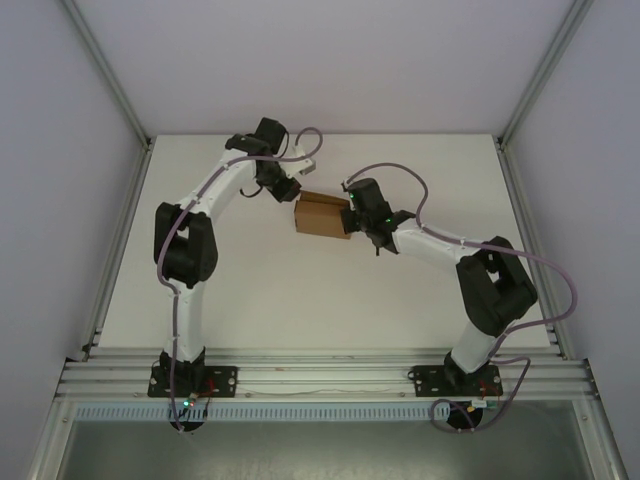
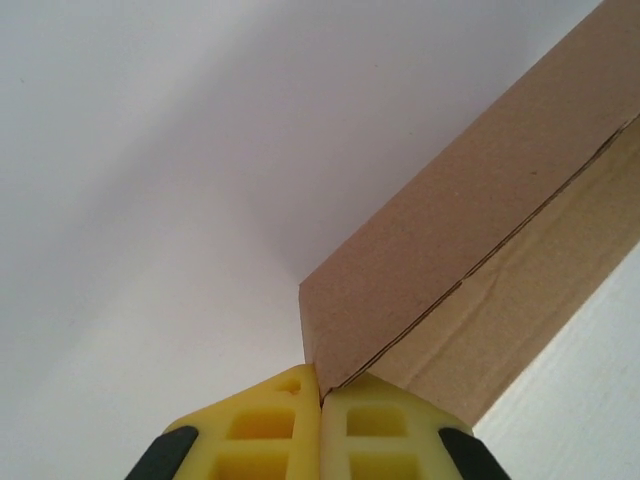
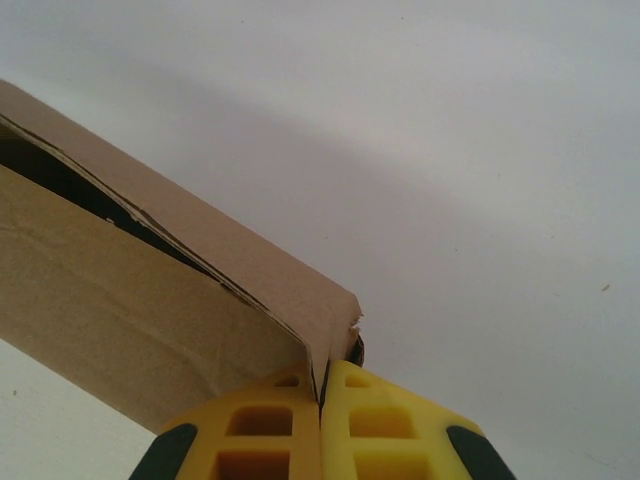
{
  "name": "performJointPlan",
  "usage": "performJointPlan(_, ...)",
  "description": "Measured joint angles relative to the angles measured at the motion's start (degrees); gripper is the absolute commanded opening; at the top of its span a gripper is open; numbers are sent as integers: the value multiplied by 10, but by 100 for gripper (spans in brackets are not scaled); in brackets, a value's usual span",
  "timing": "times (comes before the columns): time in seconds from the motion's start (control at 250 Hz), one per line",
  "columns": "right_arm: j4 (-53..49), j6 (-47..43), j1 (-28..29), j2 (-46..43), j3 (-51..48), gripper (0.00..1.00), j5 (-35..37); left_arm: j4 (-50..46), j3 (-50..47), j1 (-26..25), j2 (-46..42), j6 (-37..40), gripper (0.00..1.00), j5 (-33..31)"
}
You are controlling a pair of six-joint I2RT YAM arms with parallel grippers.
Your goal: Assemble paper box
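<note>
Right claw (image 3: 322, 388) on gaping paper box (image 3: 130, 310)

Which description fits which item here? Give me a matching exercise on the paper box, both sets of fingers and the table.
Items:
1. paper box
2. left fingers
3. right fingers
4. table

Descriptions:
a. white
b. pinching the box's right end, seen from overhead
c. brown
d. pinching the box's left end, seen from overhead

Pairs: 1-c, 2-d, 3-b, 4-a

The left arm (image 1: 185, 245) and right arm (image 1: 495, 290) bend inward, wrists meeting at centre frame in the top view. Left gripper (image 2: 321, 398) and right gripper (image 3: 322, 390) are each clamped tight on an edge of the paper box (image 1: 322, 215).
</note>
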Motion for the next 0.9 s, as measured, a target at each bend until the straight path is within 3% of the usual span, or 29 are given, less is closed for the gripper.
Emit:
performJointPlan(0.056,0,2,0,0,0,0,0,22,-14,0,-5,-1,0,-4)
performJointPlan(0.092,0,2,0,0,0,0,-1,34,-24,-2,-10,-3,10,-10)
performJointPlan(0.152,1,2,0,0,-1,0,0,52,-39,-7,-19,-5,16,-24)
performJointPlan(0.324,4,2,0,-3,-5,0,-2,77,-69,-18,-30,-4,18,-47)
performJointPlan(0.444,4,2,0,-3,-5,0,-2,78,-69,-18,-30,2,15,-47)
performJointPlan(0.572,4,2,0,-3,-5,0,-2,83,-69,-18,-30,6,0,-51)
performJointPlan(0.743,-2,7,0,-2,-2,0,5,72,-53,-20,-26,-16,0,-51)
performJointPlan(0.899,-41,37,13,21,35,0,54,31,-18,-30,-16,-107,0,-66)
